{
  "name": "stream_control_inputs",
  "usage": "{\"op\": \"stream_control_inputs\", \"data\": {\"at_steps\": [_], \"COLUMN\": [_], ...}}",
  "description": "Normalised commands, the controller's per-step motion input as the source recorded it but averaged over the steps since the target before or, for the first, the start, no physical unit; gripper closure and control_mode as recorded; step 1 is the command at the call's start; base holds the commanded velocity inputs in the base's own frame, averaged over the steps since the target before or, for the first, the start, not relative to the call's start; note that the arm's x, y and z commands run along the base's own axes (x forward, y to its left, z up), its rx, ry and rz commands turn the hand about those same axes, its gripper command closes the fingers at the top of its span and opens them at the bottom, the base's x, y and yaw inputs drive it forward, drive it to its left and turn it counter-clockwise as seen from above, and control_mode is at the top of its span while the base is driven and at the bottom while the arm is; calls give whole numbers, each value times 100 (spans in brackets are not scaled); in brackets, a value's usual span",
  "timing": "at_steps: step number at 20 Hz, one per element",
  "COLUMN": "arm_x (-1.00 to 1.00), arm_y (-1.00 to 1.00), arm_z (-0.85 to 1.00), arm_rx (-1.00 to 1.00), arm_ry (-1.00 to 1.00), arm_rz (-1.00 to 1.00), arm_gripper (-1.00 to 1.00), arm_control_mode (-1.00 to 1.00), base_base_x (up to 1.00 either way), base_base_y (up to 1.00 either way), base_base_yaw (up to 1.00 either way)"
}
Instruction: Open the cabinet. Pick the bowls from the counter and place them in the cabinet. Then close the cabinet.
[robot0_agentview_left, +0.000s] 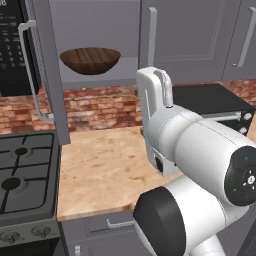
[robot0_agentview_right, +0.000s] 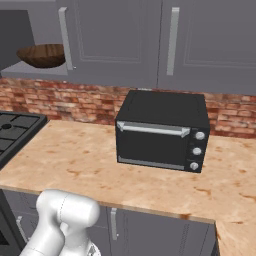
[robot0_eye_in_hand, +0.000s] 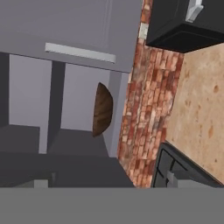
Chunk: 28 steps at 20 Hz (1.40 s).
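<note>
The big grey cabinet (robot0_agentview_left: 190, 35) on the wall has its left door (robot0_agentview_left: 47, 70) swung wide open and its right door shut. A wide brown wooden bowl (robot0_agentview_left: 90, 60) sits upright on the shelf inside. Below is the tan speckled counter (robot0_agentview_left: 105, 170).

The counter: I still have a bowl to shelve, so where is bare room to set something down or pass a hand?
The counter is bare between the gas stove and the toaster oven, and along its front edge. Inside the cabinet, the shelf is free to the right of the wooden bowl. It is tighter behind the oven, by the brick wall.
</note>
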Motion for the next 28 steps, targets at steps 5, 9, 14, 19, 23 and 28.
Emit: {"op": "stream_control_inputs", "data": {"at_steps": [5, 9, 14, 19, 23, 28], "arm_x": [-4, 0, 0, -9, -2, 0], "arm_y": [24, 24, 25, 24, 27, 29], "arm_z": [-1, -8, -12, -4, -12, -18], "arm_rx": [0, 0, 0, 0, 0, 0], "arm_ry": [0, 0, -3, -8, -6, -3], "arm_rz": [0, 0, 0, -1, -1, -1], "arm_gripper": [-100, -100, -100, -100, -100, -100], "arm_control_mode": [-100, -100, -100, -100, -100, -100], "base_base_x": [0, 0, 0, 0, 0, 0], "base_base_y": [0, 0, 0, 0, 0, 0], "base_base_yaw": [0, 0, 0, 0, 0, 0]}}
